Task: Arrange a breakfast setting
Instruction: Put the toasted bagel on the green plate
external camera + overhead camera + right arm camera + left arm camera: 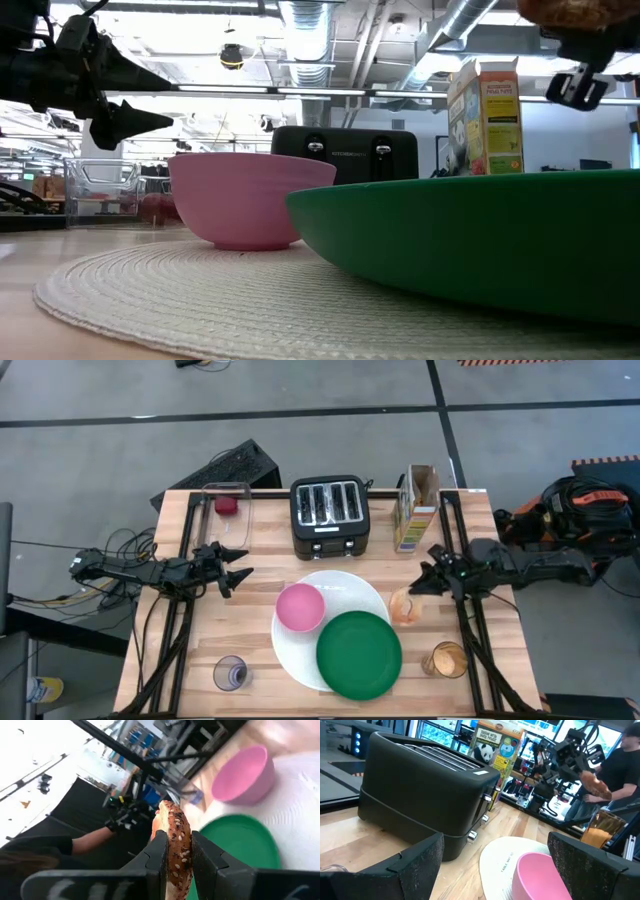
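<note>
while the right fingers (177,852) clamp one bagel (176,837) and the left fingers (236,567) gape, one plate (359,654), one bowl (300,607), two tumblers (229,673) sit.

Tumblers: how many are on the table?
2: one tumbler near the front left corner, another tumbler at the front right, beside the green plate. None seems hidden.

A black toaster (427,795) stands on the wooden worktop (520,827), beside a pink bowl (540,875) on a white table mat. Farther off, the right end effector (587,772) holds a bagel (594,784).
</note>
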Controlling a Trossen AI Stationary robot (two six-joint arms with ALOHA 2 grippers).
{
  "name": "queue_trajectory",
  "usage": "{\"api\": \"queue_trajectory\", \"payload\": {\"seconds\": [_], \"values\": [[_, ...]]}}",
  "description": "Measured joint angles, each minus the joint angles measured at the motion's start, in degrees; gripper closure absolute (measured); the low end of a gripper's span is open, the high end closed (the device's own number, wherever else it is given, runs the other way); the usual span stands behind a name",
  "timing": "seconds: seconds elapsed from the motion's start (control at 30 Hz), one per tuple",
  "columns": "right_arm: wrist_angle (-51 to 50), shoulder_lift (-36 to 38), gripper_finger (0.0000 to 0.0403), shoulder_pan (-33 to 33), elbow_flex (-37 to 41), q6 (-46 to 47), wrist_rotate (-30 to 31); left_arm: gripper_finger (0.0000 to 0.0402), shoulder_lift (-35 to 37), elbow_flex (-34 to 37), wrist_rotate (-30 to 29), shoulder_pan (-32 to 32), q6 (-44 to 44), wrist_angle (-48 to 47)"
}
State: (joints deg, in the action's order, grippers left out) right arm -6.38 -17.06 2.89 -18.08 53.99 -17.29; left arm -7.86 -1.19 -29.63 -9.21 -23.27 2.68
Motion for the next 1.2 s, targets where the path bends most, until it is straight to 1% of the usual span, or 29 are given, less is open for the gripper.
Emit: {"api": "queue_trajectory", "payload": {"seconds": [0.1,0.17,0.43,0.57,0.73,0.83,0.93,1.1,1.2], "values": [[-0.22,-1.65,0.0321,4.44,0.31,0.18,5.67,0.0058,0.0,0.0,0.0,0.0,0.02,0.0],[-0.45,-3.02,0.0321,6.83,0.37,0.44,8.39,0.0058,0.0,0.0,0.0,-0.01,0.0,0.0],[-0.53,-11.94,0.0321,13.39,0.37,2.79,13.95,0.0058,0.0,0.0,0.0,0.0,0.0,0.0],[0.54,-16.2,0.0321,15.04,0.37,3.62,14.59,0.0058,0.0,0.0,0.02,0.0,-0.02,0.0],[6.05,-22.3,0.0321,16.52,0.36,3.12,14.59,0.0058,0.0,0.0,0.02,0.0,-0.04,0.0],[6.94,-26.29,0.0321,17.04,0.35,3.42,14.61,0.0058,0.0,0.0,0.02,-0.01,-0.06,0.02],[10.58,-30.98,0.0321,16.95,0.37,5.87,14.61,0.0058,-0.01,0.0,0.04,-0.01,-0.09,0.02],[18.7,-37.88,0.0321,17.3,0.37,6.71,14.64,0.0058,0.0,0.0,0.08,-0.01,-0.13,0.02],[20.98,-41.41,0.0321,17.25,0.3,8.63,14.64,0.0058,0.0,0.0,0.91,-0.02,-0.15,0.02]]}}
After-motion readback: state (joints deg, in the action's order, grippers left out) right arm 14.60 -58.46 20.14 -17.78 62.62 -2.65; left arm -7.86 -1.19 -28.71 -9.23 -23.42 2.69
